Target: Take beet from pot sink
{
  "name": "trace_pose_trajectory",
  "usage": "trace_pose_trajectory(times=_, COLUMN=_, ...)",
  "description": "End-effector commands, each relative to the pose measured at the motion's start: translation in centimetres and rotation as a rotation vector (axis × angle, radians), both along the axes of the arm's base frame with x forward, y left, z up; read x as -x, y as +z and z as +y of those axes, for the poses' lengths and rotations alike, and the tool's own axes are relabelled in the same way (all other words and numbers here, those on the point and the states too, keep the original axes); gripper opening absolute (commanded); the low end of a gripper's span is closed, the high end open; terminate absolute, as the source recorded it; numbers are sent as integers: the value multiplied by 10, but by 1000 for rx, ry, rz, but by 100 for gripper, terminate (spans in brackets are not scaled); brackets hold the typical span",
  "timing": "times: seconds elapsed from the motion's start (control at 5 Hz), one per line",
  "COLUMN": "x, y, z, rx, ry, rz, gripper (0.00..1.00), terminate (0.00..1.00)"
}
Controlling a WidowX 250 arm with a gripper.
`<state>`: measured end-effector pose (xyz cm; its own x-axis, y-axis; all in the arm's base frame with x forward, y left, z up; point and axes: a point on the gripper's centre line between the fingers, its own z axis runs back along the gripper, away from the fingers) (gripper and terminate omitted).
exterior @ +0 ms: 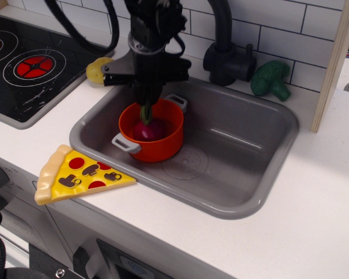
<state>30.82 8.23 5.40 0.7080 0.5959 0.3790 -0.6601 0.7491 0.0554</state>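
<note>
While the pot (pixel 151 136) sat in the sink (pixel 253 168), the gripper (pixel 145 103) had its jaws pinched on the beet's (pixel 149 129) green stem.

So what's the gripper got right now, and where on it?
The gripper is shut on the beet, pinching its green stem just above the purple bulb, which sits inside the pot.
</note>
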Motion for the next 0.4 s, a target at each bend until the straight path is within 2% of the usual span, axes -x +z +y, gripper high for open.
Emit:
trace_pose_trajectory(times=0.0, x=2, y=81, z=1, rx=92, ry=80, rz=-135, gripper=0, terminate=0)
trace_pose_trajectory(times=0.2, x=10, y=92, z=-22, rx=157, ry=43, rz=-65, gripper=0, terminate=0)
